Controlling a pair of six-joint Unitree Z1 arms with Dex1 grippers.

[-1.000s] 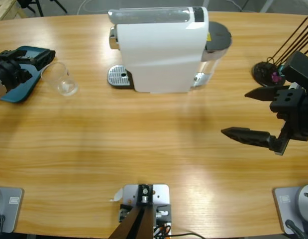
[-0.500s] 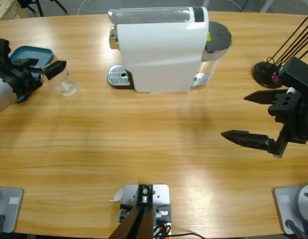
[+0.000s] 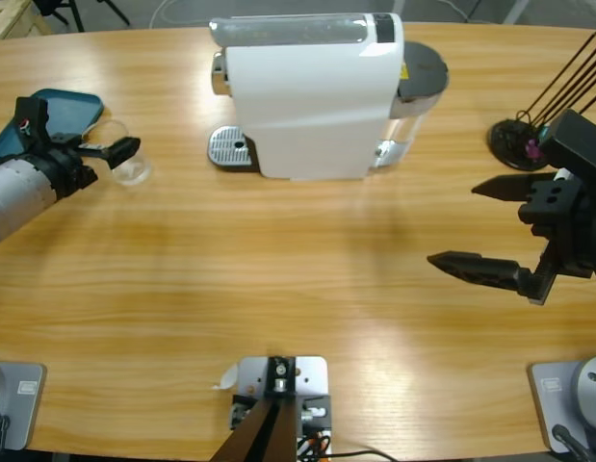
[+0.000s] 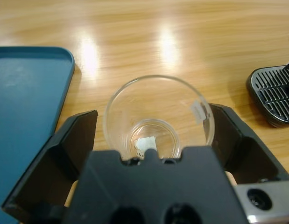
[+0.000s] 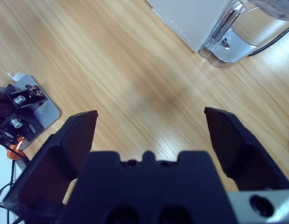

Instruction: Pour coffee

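A clear drinking glass (image 4: 158,119) stands upright on the table, left of the white coffee machine (image 3: 312,96). My left gripper (image 4: 153,116) is open, with one jaw on each side of the glass. Its right jaw is close against the rim and the left one stands off a little. The glass (image 3: 132,169) holds only a small white label at its bottom. No coffee shows in any view. My right gripper (image 3: 452,221) hangs open over bare wood at the far right, with nothing between its jaws.
A teal tray (image 3: 57,104) lies just left of the glass. The machine's metal drip tray (image 3: 230,147) sticks out towards the glass. The water tank (image 5: 256,28) is at the machine's right end. A black stand with thin sticks (image 3: 514,140) is beyond the right gripper.
My left arm has swung out from over the teal tray and moved right, bringing its open jaws around the glass. The right arm has barely moved.
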